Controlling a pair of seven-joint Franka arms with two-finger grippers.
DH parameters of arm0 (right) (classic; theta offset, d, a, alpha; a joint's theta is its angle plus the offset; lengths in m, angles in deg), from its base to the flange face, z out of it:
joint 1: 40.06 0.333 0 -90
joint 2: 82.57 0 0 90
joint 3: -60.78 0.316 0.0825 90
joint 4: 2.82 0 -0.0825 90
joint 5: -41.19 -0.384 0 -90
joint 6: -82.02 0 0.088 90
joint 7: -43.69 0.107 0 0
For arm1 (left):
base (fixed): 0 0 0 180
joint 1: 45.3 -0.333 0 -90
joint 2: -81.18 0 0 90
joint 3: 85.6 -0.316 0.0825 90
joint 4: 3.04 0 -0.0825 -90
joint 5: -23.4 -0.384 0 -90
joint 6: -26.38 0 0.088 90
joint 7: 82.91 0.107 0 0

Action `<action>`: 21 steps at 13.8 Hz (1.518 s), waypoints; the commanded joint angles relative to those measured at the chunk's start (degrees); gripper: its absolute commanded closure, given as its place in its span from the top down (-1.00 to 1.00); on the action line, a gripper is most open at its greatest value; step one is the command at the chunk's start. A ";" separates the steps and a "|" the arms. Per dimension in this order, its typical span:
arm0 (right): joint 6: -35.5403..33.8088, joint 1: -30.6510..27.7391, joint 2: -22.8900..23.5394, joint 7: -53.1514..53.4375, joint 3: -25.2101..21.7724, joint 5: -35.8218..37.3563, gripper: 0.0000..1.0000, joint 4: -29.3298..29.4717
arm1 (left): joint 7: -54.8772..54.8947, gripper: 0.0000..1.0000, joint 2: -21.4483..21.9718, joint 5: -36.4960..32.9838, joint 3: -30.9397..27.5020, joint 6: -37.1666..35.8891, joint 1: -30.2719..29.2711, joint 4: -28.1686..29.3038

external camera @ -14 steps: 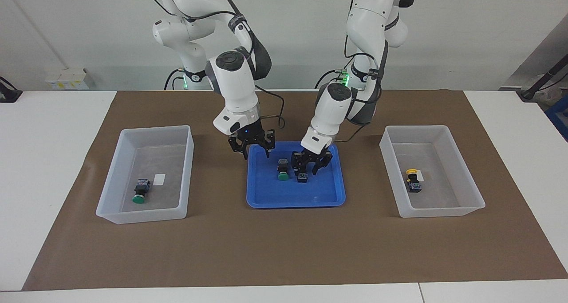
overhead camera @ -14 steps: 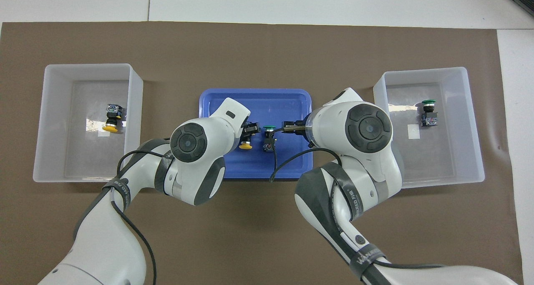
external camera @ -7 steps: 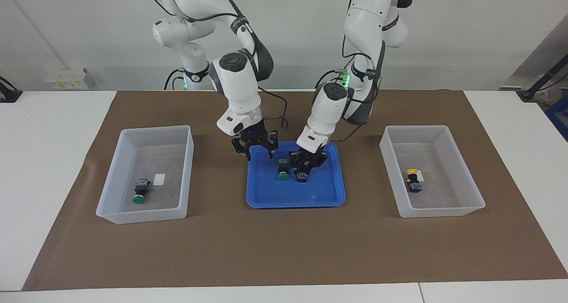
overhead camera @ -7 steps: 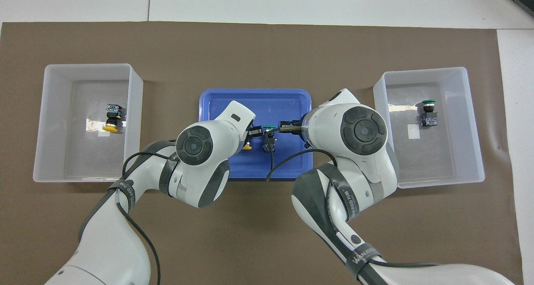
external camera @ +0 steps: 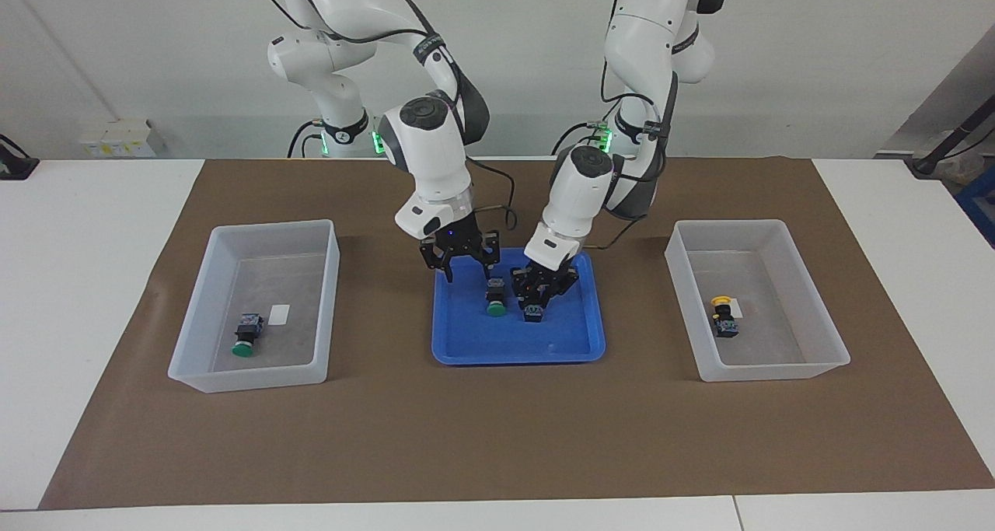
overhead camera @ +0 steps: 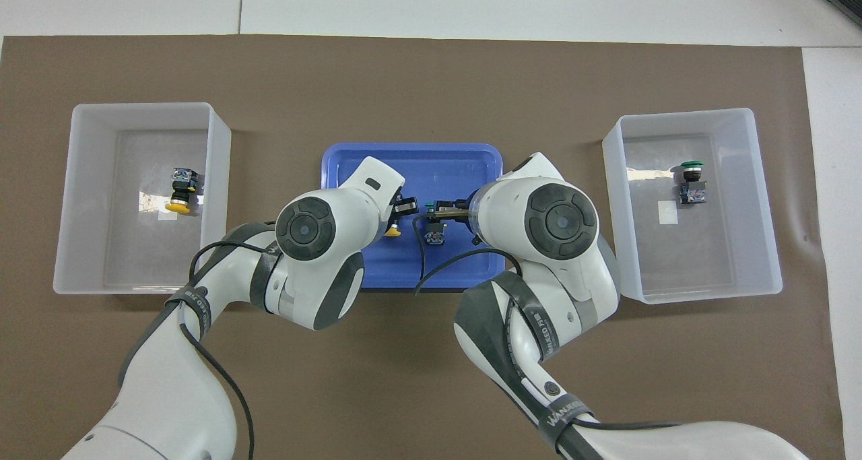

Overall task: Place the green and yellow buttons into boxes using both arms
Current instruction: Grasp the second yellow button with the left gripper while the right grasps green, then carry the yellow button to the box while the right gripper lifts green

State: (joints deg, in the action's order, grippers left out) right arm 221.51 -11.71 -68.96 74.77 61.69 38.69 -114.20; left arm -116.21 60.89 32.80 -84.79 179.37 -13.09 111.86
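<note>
A shallow blue tray lies mid-table and also shows in the overhead view. In it lie a green button and a yellow button, whose yellow cap shows from overhead. My left gripper is down in the tray, shut on the yellow button. My right gripper is open, just above the tray beside the green button. The box at the right arm's end holds a green button. The box at the left arm's end holds a yellow button.
A brown mat covers the table under the tray and boxes. Each box has a small white label on its floor. Both arms crowd together over the tray.
My right gripper has moved toward the green button over the tray. My left gripper has come down and closed its fingers on the yellow button, which shifted slightly.
</note>
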 commanded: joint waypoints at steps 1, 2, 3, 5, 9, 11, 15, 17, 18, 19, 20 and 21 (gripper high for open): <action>1.31 -0.13 -0.17 0.56 0.14 -1.54 0.51 -0.60 | 0.25 -1.00 3.14 0.27 -0.37 -8.02 -3.19 -3.09; 1.32 -0.13 -0.17 0.48 0.14 -1.54 0.51 -0.77 | 0.60 -1.00 4.71 0.10 -0.37 -11.62 -4.86 -4.58; 1.40 -0.13 -0.25 0.56 0.22 -1.54 0.51 -1.04 | 0.69 -1.00 5.69 -0.25 -0.46 -14.96 -6.53 -6.07; 2.45 1.52 1.05 0.74 0.23 -1.54 0.51 -1.21 | 0.87 -1.00 6.75 -0.96 -0.55 -20.68 -9.69 -9.67; 4.65 3.55 3.61 1.27 0.23 -1.45 0.51 -1.21 | 7.69 -1.00 7.10 -4.39 -0.46 -27.82 -17.77 -14.70; 5.00 4.60 5.45 1.53 0.14 -1.28 0.50 -1.22 | 14.72 -1.00 7.10 -4.39 -0.46 -28.79 -21.99 -14.70; 6.33 6.72 7.74 2.67 0.05 -0.49 0.49 -1.39 | 30.54 -1.00 7.37 -4.39 -0.46 -29.67 -30.87 -14.09; 6.06 6.72 7.39 2.67 -0.13 -0.14 -0.29 -2.17 | 35.39 -1.00 7.80 -4.39 -0.46 -29.50 -33.78 -12.86; 6.15 6.55 7.22 2.76 -0.13 1.17 -0.99 -2.79 | 36.54 -1.00 8.50 -4.39 -0.63 -28.71 -34.31 -11.20; 6.15 6.55 7.04 2.94 -0.13 1.53 -1.00 -2.97 | 36.90 -1.00 9.12 -4.48 -0.98 -27.14 -34.58 -8.84; 6.06 6.46 6.52 3.81 -0.21 1.62 -1.00 -3.06 | 36.99 -1.00 9.91 -4.48 -0.99 -24.16 -35.28 -5.85; 5.97 6.20 5.56 3.90 -0.30 1.62 -1.00 -3.32 | 36.99 -1.00 10.18 -4.48 -0.99 -21.18 -36.24 -3.04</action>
State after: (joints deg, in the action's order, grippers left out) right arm 226.76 -5.04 -61.26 76.39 61.48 38.99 -115.69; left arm -80.01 68.52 29.09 -86.06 153.21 -48.13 102.35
